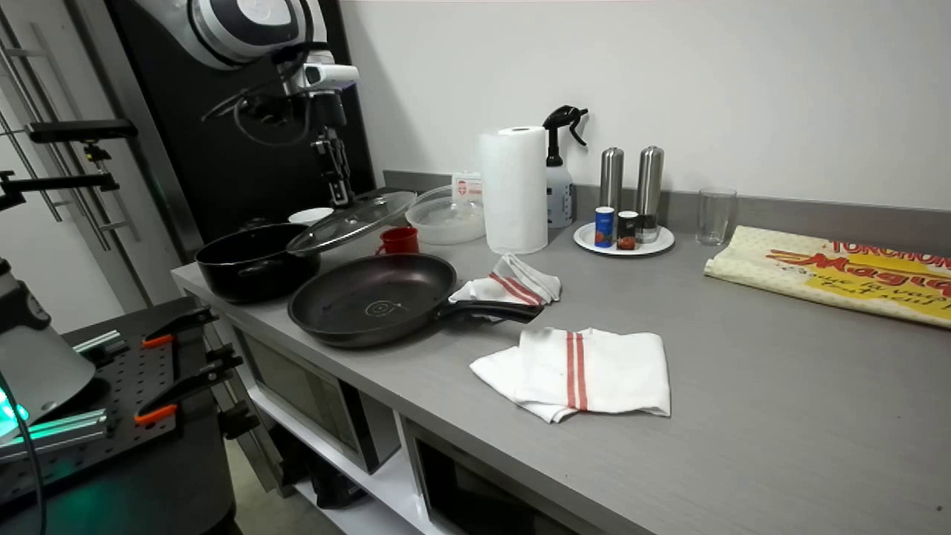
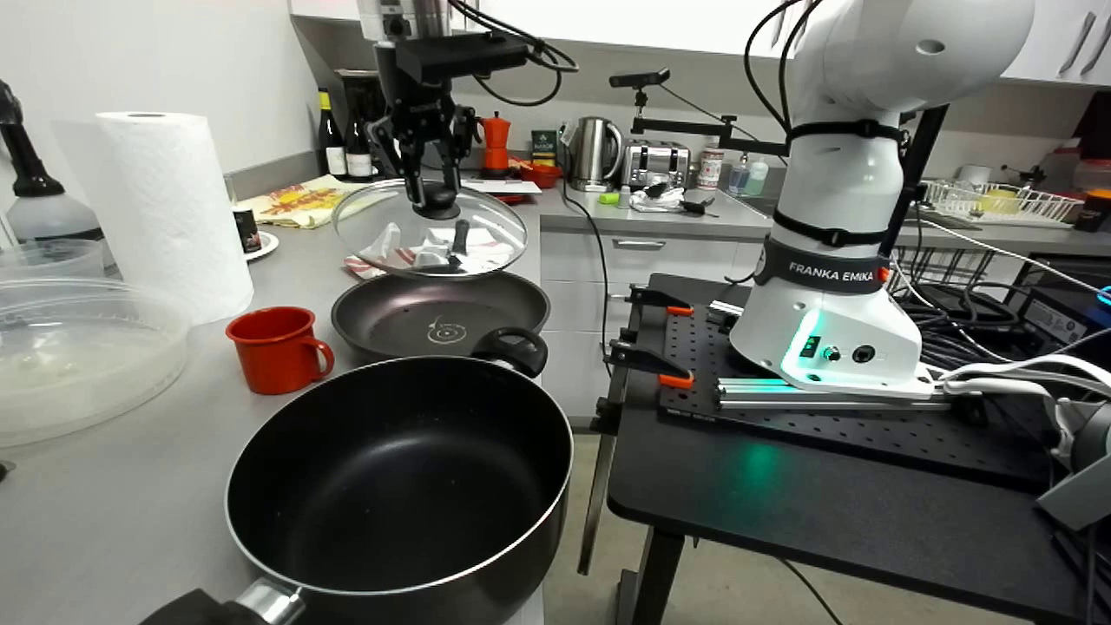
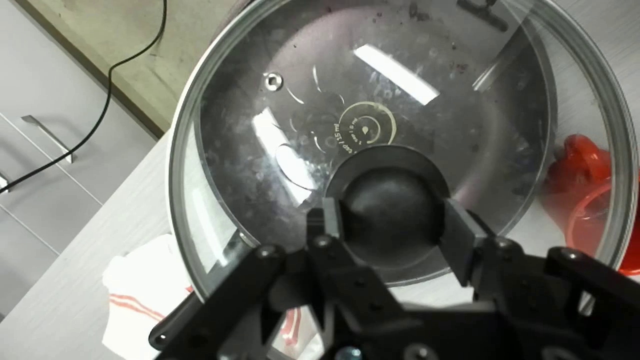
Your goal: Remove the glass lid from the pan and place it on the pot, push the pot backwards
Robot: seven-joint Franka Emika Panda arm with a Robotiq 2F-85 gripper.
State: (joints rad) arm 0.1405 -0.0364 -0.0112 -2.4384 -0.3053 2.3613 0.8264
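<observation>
My gripper [image 3: 394,221] is clamped on the black knob [image 3: 392,197] of the glass lid [image 2: 430,243]; in the wrist view my 2 pads press it from opposite sides. I hold the lid raised over the pan [image 1: 375,297], and it hangs tilted, its edge toward the pot [image 2: 399,469] lower. The pan stands upright on the grey counter [image 1: 743,416], just beside the pot; I cannot tell whether the 2 touch. Its handle [image 1: 499,308] points between 2 white, red-striped cloths: a rumpled towel [image 1: 513,284] and a folded towel [image 1: 617,371]. The pot stands upright near the counter's end, its dark inside showing. Near both lies a red mug [image 2: 273,351], and beyond it a clear plastic tub [image 2: 87,373]. A paper towel roll [image 1: 515,193] stands near the tub, with a spray bottle [image 1: 559,195] just beside it. Farther along, a white plate [image 1: 665,241] carries a blue container [image 1: 604,227], a black container [image 1: 628,232] and a tall metal cylinder [image 1: 650,186]; another metal cylinder [image 1: 611,178] rises behind the containers. A drinking glass [image 1: 715,215] stands near the plate, just beside a cream-and-yellow printed cloth [image 1: 839,275].
</observation>
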